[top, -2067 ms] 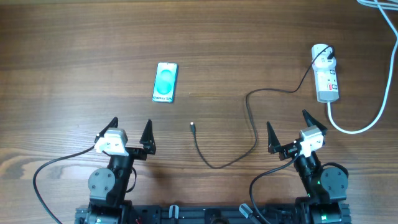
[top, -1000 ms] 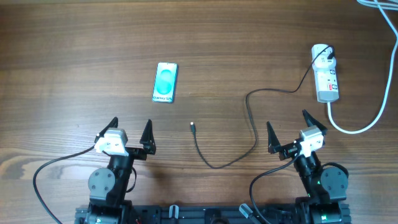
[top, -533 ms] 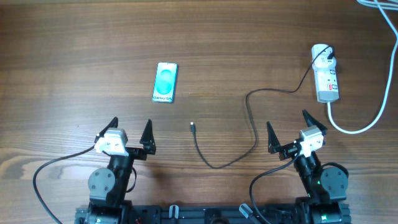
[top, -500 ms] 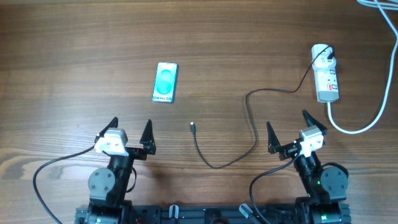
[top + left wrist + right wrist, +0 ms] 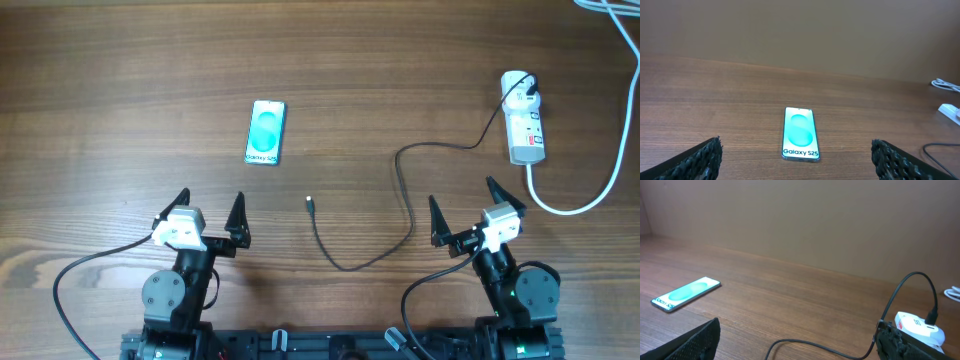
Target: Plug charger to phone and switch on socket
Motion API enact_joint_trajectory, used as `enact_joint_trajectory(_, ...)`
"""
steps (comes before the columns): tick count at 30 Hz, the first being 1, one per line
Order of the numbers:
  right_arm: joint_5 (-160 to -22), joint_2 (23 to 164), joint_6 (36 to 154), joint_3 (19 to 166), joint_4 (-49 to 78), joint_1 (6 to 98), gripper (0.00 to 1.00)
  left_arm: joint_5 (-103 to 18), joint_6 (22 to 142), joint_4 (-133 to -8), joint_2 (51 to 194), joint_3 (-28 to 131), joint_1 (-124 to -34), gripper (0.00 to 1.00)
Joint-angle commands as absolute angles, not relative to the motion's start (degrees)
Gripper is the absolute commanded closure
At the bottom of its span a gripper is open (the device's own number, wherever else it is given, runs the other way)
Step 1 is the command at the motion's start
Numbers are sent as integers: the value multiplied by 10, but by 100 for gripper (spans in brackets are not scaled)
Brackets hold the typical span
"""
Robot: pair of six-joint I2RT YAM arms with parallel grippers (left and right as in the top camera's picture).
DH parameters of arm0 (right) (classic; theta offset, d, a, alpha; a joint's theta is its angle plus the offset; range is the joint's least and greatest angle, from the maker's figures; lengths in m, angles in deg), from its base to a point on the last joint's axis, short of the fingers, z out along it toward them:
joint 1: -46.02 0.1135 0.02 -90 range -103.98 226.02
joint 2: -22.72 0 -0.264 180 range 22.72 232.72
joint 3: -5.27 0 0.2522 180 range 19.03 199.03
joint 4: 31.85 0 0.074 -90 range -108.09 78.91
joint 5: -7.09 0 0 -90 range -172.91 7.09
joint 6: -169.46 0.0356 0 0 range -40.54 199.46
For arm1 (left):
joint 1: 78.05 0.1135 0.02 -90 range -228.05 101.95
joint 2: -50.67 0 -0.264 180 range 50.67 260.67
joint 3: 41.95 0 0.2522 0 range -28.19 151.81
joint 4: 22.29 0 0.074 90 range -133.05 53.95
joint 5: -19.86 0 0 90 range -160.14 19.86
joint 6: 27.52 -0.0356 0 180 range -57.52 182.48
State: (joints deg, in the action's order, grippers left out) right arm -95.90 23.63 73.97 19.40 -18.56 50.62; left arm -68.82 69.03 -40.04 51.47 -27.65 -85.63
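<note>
The phone (image 5: 267,131) lies flat on the wooden table, turquoise screen up, text end toward me; it also shows in the left wrist view as the phone (image 5: 800,133) and at the left of the right wrist view as the phone (image 5: 686,294). The charger cable (image 5: 404,195) curls across the table, its metal tip (image 5: 310,204) free, its black plug in the white socket strip (image 5: 523,131). My left gripper (image 5: 207,211) stands open near the front edge, well short of the phone. My right gripper (image 5: 462,205) stands open beside the cable loop (image 5: 830,345). Nothing is held.
A thick white cable (image 5: 610,170) runs from the socket strip (image 5: 920,326) round toward the back of the table. More white cable (image 5: 946,85) lies at the far right. The arm bases sit at the front edge.
</note>
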Motion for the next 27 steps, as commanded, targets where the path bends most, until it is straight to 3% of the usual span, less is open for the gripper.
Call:
enact_joint_trajectory(1,-954,237,735,193,-190,509,0,-698,690,-403,512,-278,-859,0)
enact_joint_trajectory(4,-954,237,735,193,-190,509,0,-744,688,-369,512,-279,-859,0)
enact_joint_trajectory(7,-954,237,734,193,-190,509,0,-654,707,-311,512,-256,-859,0)
enact_joint_trajectory(13,-954,237,734,193,-190,509,0,-661,780,-504,584,-35,-859,0)
enact_joint_trajectory(19,-954,237,735,193,-190,509,0,-656,781,-768,883,333,-859,0)
enact_joint_trajectory(27,-954,237,734,193,-190,509,0,-656,777,-1113,1396,863,-860,0)
